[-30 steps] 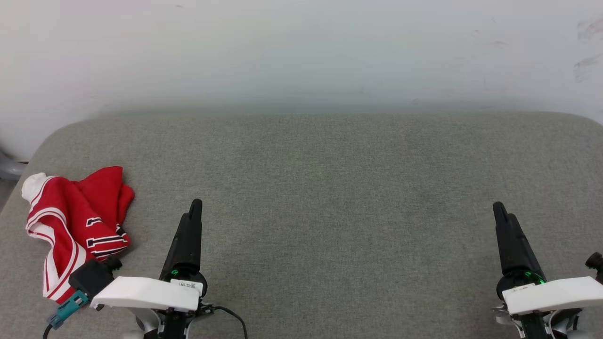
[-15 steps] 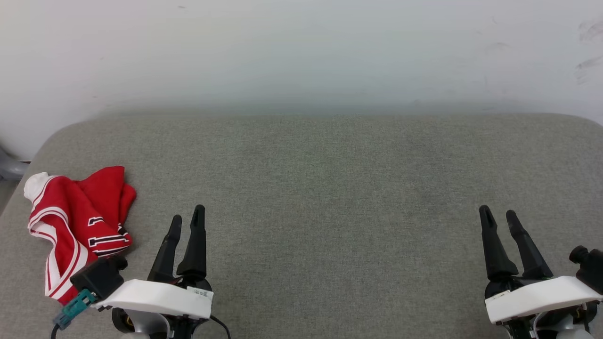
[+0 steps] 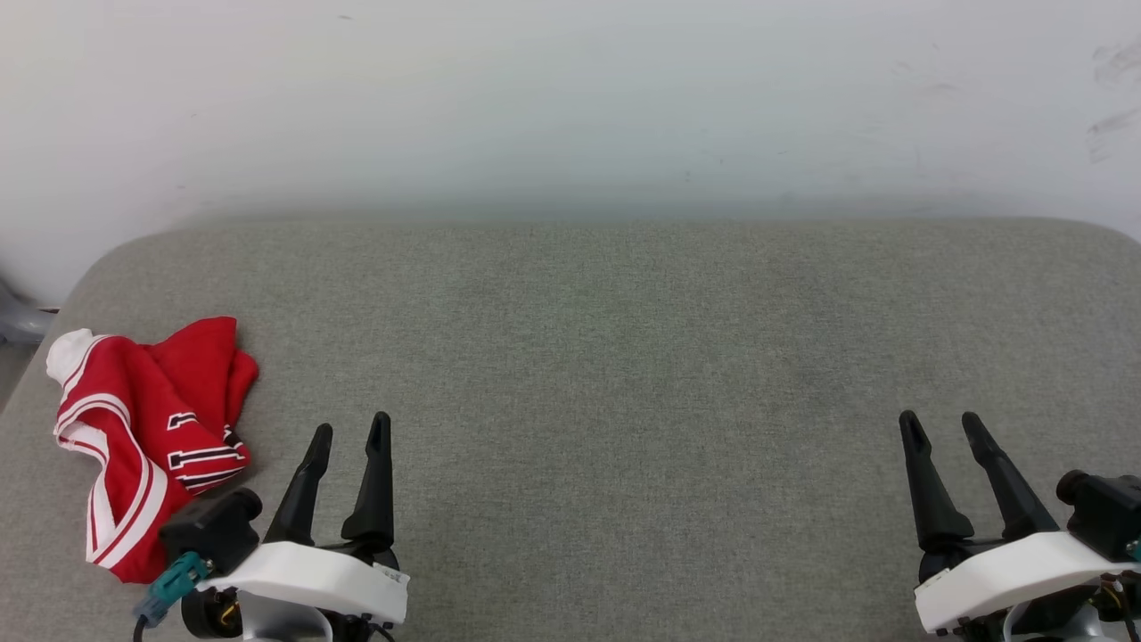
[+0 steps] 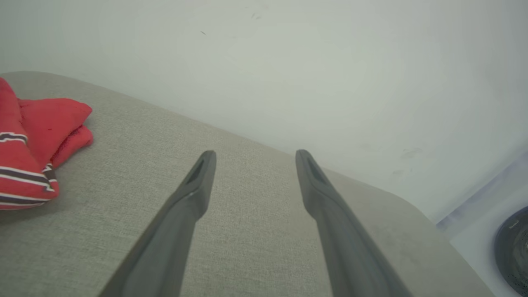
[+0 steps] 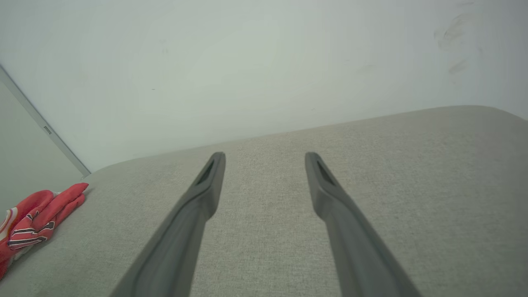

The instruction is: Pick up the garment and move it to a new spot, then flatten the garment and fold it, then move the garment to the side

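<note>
The garment (image 3: 147, 428), a red jersey with white striped trim and black lettering, lies crumpled at the left end of the grey cushioned surface (image 3: 624, 357). It also appears at the left edge of the left wrist view as the garment (image 4: 33, 140) and low on the left in the right wrist view as the garment (image 5: 33, 218). My left gripper (image 3: 350, 430) stands open just right of it, not touching, nothing between its fingers. My right gripper (image 3: 938, 426) is open at the lower right, far from the cloth.
A pale wall (image 3: 570, 98) rises right behind the cushion's far edge. The cushion's rounded left corner (image 3: 98, 267) drops off beside the jersey. A dark round object (image 4: 513, 247) sits on the floor past the cushion's edge in the left wrist view.
Both grippers stayed open and turned, shifting only slightly. The garment has not moved.
</note>
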You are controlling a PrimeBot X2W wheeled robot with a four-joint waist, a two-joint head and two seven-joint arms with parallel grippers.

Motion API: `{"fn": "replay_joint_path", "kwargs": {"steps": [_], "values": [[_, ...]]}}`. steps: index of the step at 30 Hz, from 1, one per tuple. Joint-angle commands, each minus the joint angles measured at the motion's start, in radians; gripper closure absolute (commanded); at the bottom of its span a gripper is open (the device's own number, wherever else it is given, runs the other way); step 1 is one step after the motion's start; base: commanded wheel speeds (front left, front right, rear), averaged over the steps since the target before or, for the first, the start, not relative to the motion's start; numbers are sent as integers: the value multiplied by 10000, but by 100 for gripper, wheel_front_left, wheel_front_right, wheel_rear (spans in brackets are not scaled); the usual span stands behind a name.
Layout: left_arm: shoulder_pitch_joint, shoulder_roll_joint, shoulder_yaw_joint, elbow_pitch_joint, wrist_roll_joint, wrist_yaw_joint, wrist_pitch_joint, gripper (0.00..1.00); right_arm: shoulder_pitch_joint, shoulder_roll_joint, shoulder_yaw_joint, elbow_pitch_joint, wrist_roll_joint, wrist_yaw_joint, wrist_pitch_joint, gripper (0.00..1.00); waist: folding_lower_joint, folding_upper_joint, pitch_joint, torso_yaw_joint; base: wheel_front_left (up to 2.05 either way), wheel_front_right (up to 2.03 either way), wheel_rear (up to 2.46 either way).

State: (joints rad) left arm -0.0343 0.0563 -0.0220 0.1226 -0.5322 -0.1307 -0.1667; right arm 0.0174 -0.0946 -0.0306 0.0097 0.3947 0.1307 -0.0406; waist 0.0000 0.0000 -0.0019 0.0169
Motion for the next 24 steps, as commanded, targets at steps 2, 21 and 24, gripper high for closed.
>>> {"fn": "replay_joint_path", "kwargs": {"steps": [2,21,24], "values": [[36,112,-10,-16,702,45,-133,0,6,27,-72,-180,-512,0,68,0,0,0,-6,-9,0,0,0],[109,153,-153,125,3006,323,-544,0,271,333,-567,-489,-2708,-1,205,0,0,0,-42,28,0,0,0],[113,136,-151,174,3195,332,-605,0,302,360,-558,-552,-2950,-1,174,0,0,0,-52,20,0,0,0]]}}
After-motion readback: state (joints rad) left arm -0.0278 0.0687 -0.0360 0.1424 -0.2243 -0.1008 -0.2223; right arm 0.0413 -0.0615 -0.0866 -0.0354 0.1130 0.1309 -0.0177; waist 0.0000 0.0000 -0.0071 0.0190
